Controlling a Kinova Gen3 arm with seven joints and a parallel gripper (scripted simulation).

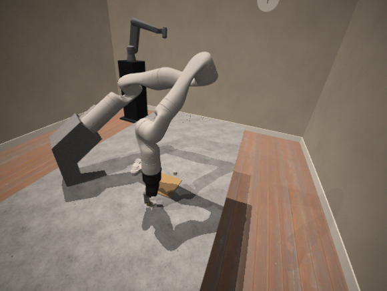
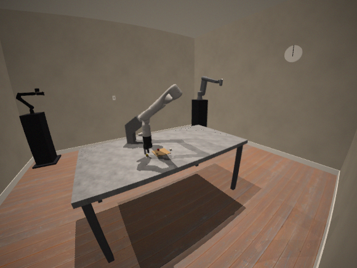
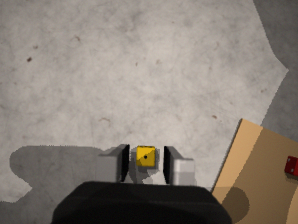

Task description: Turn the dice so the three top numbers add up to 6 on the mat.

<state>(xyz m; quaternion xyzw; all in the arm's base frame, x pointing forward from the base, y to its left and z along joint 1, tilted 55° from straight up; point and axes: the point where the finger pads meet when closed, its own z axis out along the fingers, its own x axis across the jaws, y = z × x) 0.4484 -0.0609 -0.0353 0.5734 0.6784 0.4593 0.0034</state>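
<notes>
A yellow die (image 3: 145, 156) lies on the grey table, off the mat, with one pip on top. My gripper (image 3: 146, 158) is low over the table with a finger on each side of this die, and a narrow gap shows on both sides, so it is open. The gripper (image 1: 149, 201) also shows in the top view. The tan mat (image 3: 260, 170) lies to the right of the gripper. A red die (image 3: 291, 165) sits on the mat. A white die (image 1: 174, 172) lies on the table beyond the mat (image 1: 168, 185), off it.
The arm's grey base block (image 1: 71, 147) stands at the table's left. A small white object lies behind the arm. The table's edge (image 1: 233, 187) runs to the right of the mat. Black camera stands stand on the floor.
</notes>
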